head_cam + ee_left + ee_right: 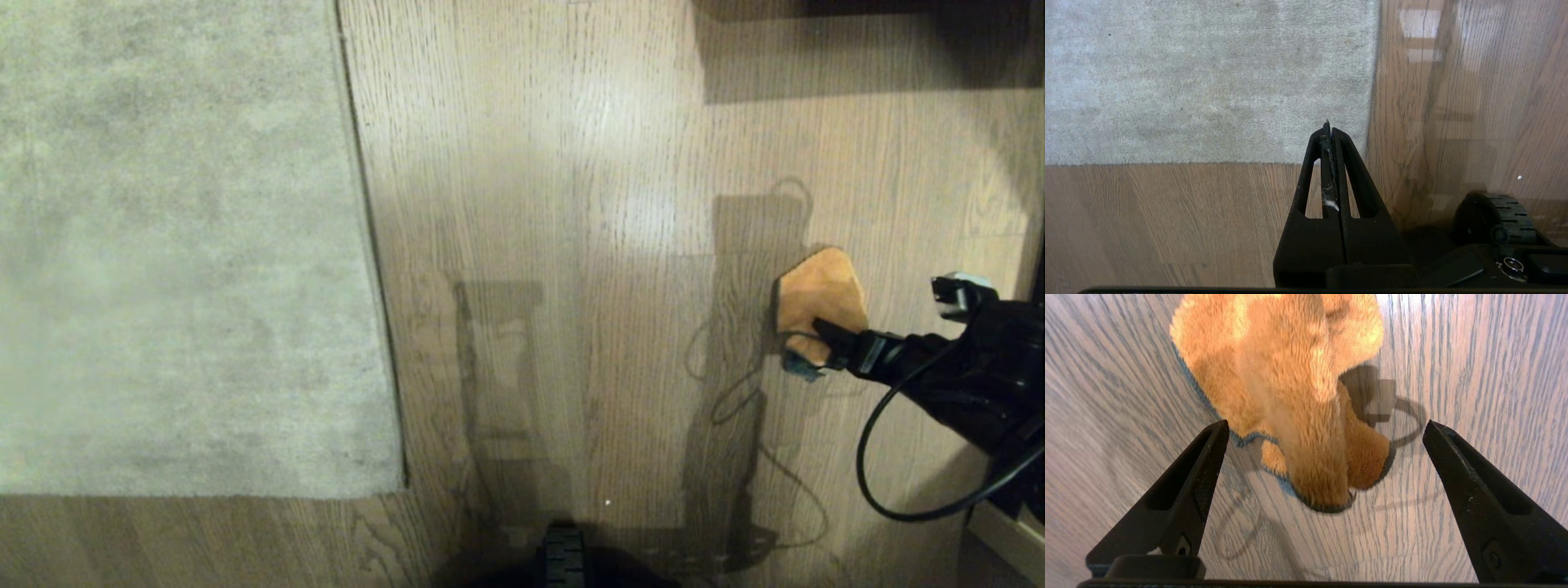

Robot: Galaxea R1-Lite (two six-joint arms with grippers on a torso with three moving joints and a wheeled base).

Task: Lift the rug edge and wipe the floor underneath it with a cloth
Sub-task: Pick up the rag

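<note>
The grey-beige rug (180, 245) covers the left of the head view. Its rug edge (371, 245) runs down to a corner (400, 488) and lies flat on the wood floor (571, 204). An orange-tan cloth (820, 298) with teal trim lies crumpled on the floor at the right. My right gripper (816, 347) reaches in from the right and hangs open just over the cloth's near end. In the right wrist view the cloth (1290, 396) sits between and beyond the spread fingers of that gripper (1327, 424), which grip nothing. My left gripper (1329, 128) is shut and empty, parked above the rug corner (1372, 157).
My base's black wheel (565, 557) shows at the bottom middle, also in the left wrist view as a wheel (1502, 218). A black cable (869, 457) loops under the right arm. Dark furniture (865, 12) casts a shadow at the top right. A pale ledge (1008, 535) sits at the lower right.
</note>
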